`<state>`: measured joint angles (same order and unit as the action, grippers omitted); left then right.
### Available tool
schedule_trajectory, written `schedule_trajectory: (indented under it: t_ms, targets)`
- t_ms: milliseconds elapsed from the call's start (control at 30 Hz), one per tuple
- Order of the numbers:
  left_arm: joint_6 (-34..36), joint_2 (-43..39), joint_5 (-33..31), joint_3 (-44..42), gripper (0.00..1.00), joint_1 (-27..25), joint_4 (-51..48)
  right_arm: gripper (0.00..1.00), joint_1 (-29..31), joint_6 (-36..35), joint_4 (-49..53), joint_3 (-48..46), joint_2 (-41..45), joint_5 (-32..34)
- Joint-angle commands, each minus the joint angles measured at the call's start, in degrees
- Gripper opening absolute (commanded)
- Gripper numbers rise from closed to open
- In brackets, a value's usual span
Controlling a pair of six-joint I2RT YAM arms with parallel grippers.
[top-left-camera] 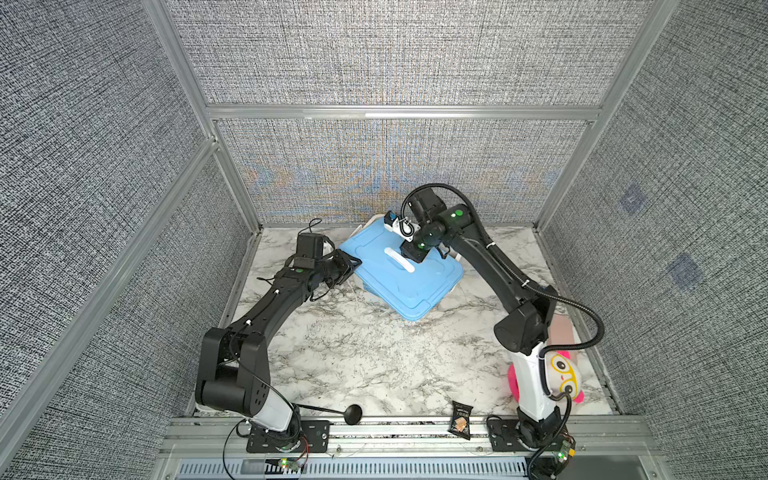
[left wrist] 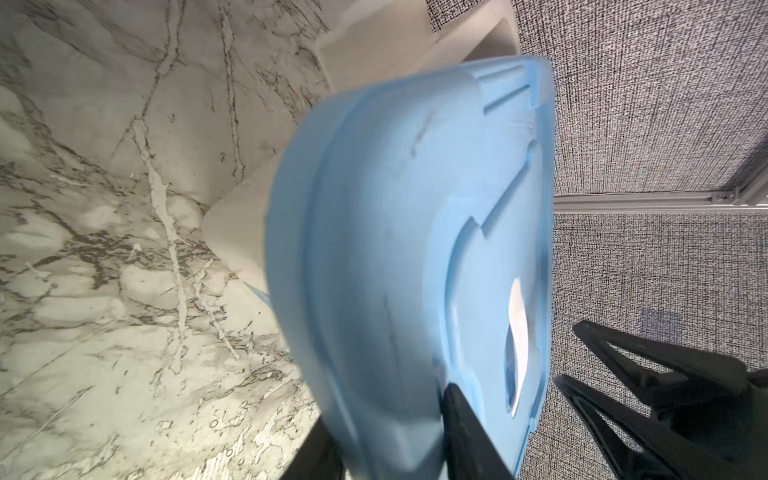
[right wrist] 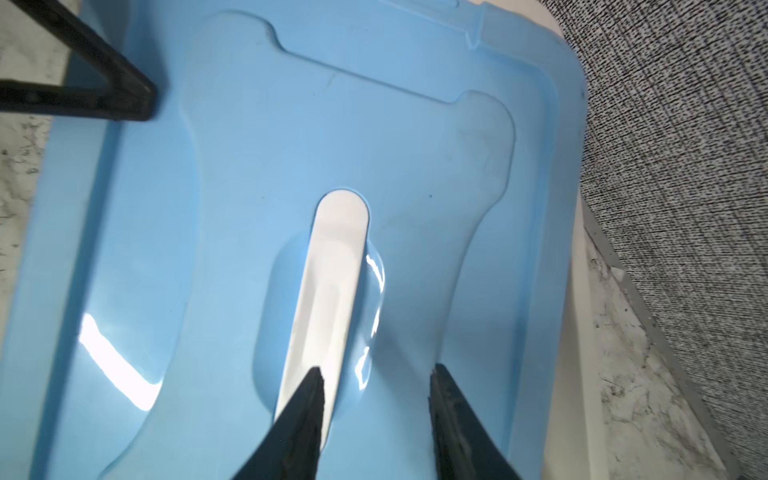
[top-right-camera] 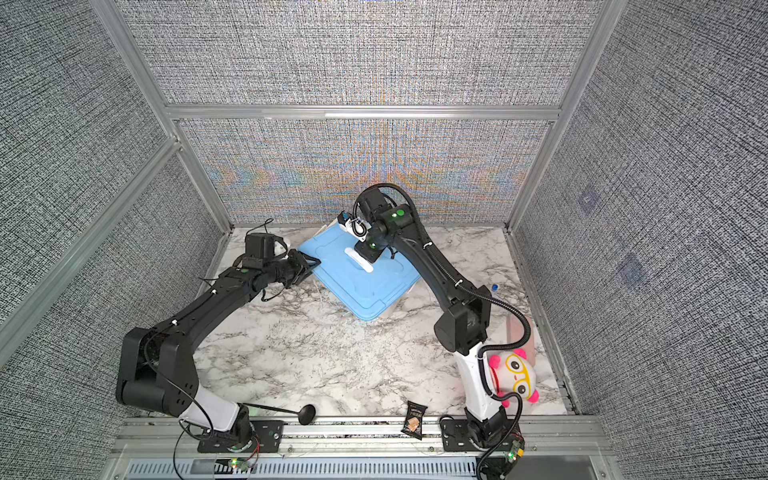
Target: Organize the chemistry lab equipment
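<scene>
A light blue lid [top-left-camera: 399, 291] [top-right-camera: 361, 295] lies on a white bin [left wrist: 374, 50] at the back of the table. My left gripper [top-left-camera: 353, 266] [left wrist: 386, 415] is shut on the lid's left rim, one jaw above it and one below. Over the lid's white handle [right wrist: 332, 291] hangs my right gripper [top-left-camera: 409, 259] [right wrist: 376, 374], open, with one fingertip in front of the handle and mostly lid surface between the fingers. A clear blue-capped tube [top-right-camera: 494, 287] lies on the table beside the right arm. The other lab equipment is out of view.
A pink plush toy [top-left-camera: 561, 374] leans by the right arm's base, a pale pink block [top-left-camera: 561, 328] behind it. A black snack packet [top-left-camera: 460, 424] and a black long-handled scoop [top-left-camera: 353, 413] lie at the front edge. Fabric walls close in the back and both sides.
</scene>
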<state>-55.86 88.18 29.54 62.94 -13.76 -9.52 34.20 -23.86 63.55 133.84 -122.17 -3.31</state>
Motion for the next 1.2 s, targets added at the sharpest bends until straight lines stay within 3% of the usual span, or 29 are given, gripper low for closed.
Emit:
schedule_trajectory:
  t_ms: [0, 267, 400, 533, 967, 1167]
  targets:
    - [-1.4, -0.2, -0.2, -0.3, 0.37, -0.1, 1.6, 0.41, 0.4, 1.6, -0.5, -2.1, 0.9, -5.3]
    - [-2.6, 0.1, -1.0, -0.7, 0.37, -0.1, 1.6, 0.39, 1.2, 1.6, 1.1, -0.9, -3.2, -4.9]
    - [-2.4, 0.1, -1.2, -0.9, 0.37, 0.0, 1.3, 0.25, 1.1, 0.7, 2.0, 1.0, -5.5, -1.2]
    - [-2.3, 0.1, -0.7, -0.9, 0.37, 0.0, 1.5, 0.22, 1.0, -0.1, 3.2, 2.9, -6.7, 0.5]
    - [-0.6, -0.6, -0.8, -1.3, 0.57, 0.1, 0.1, 0.13, 0.4, -6.7, 1.2, 5.7, -6.6, 5.1]
    - [-0.1, -0.3, -0.6, -0.9, 0.59, 0.1, -0.2, 0.08, -0.2, -9.7, -0.1, 6.5, -7.5, 5.4]
